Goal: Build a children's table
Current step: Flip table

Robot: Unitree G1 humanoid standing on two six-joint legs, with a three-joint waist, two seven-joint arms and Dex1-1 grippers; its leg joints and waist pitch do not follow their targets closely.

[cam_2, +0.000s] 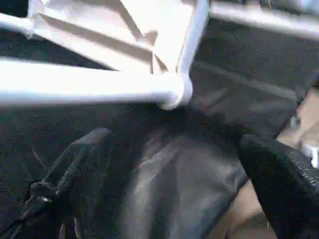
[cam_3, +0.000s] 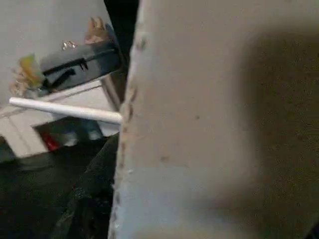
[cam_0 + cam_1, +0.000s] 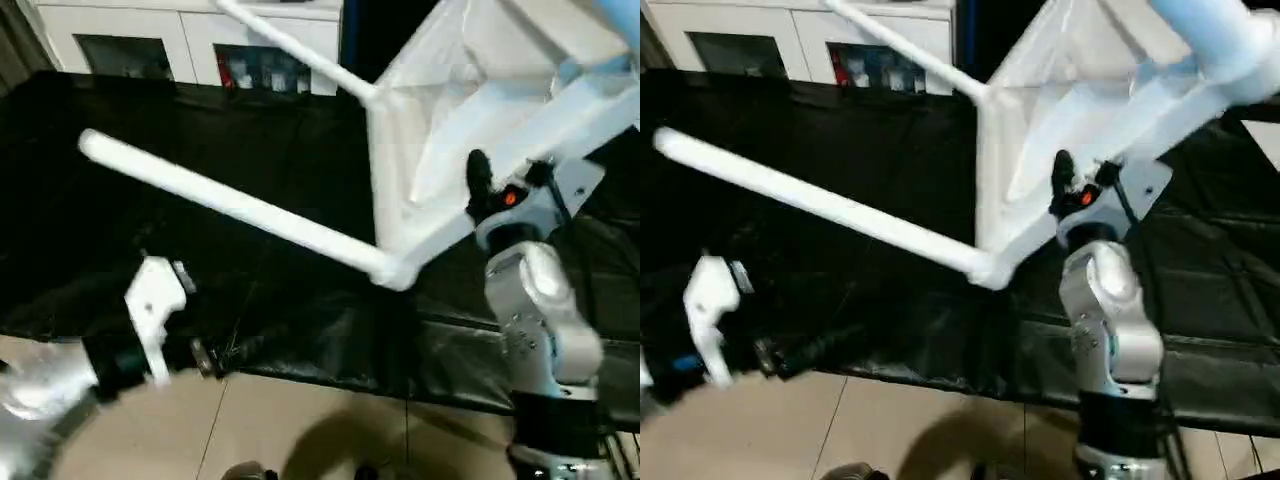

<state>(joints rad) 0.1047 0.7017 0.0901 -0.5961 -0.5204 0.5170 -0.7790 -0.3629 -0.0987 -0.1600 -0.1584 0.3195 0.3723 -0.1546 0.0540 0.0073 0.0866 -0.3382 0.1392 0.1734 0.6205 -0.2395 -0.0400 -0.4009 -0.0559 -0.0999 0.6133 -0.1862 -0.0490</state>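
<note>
Right hand (image 3: 480, 185) clamped on table top (image 3: 480, 80), tilted up, likely to expose its corner sockets. Left hand (image 1: 169, 199) spread wide, empty, below nearest leg (image 3: 230, 200).

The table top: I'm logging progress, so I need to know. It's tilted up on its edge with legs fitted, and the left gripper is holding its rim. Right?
Not quite: the right gripper holds the table top at its rim, as the left eye view shows. The left gripper hangs apart over the black work surface, jaws open. The top is tilted up with legs fitted.
</note>
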